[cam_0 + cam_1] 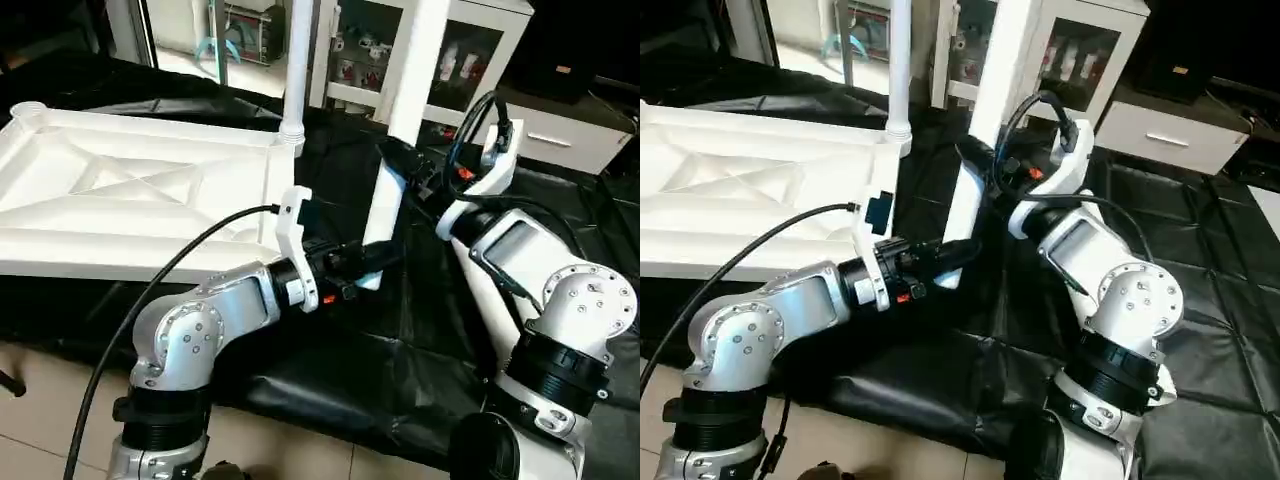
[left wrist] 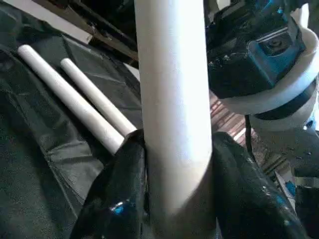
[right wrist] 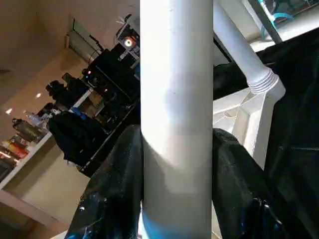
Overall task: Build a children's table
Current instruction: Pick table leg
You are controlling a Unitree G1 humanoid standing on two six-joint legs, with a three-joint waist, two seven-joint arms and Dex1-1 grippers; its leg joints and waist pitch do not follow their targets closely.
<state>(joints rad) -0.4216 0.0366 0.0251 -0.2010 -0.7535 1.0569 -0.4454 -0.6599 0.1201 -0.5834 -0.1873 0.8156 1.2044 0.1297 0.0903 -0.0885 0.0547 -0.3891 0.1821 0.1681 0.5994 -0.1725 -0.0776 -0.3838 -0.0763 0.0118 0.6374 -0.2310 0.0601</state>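
White plastic dominates the left eye view: the table top (image 1: 130, 200) lies upside down on the black sheet (image 1: 400, 350), its ribbed X-braced underside facing up so the corner sockets are open to take legs. One leg (image 1: 297, 70) already stands upright in the far right corner socket (image 1: 290, 135). A second leg (image 1: 400, 150) is held nearly upright just beside that corner, over the sheet. The left gripper (image 1: 375, 262) clamps it low down and the right gripper (image 1: 405, 160) grips it higher, probably so two holds keep the long tube steady while it is carried to a socket. Both legs' upper ends are cut off by the frame, and the held leg's foot is partly hidden behind the left gripper.

From the right eye the held leg (image 1: 975, 150) appears clear of the top's edge, though whether its foot rests on the sheet is hard to tell. The glass-door cabinet (image 1: 1060, 50) stands behind.

Along the left wrist, black fingers (image 2: 119, 194) press both sides of the tube (image 2: 174, 99), closed on it. Two spare legs (image 2: 79, 99) lie side by side on the sheet beyond, and the right wrist's housing (image 2: 259, 55) looms close.

Along the right wrist, its fingers (image 3: 114, 189) likewise squeeze the tube (image 3: 177, 99). Behind it the seated leg (image 3: 239, 55) enters its ringed socket (image 3: 266, 87).
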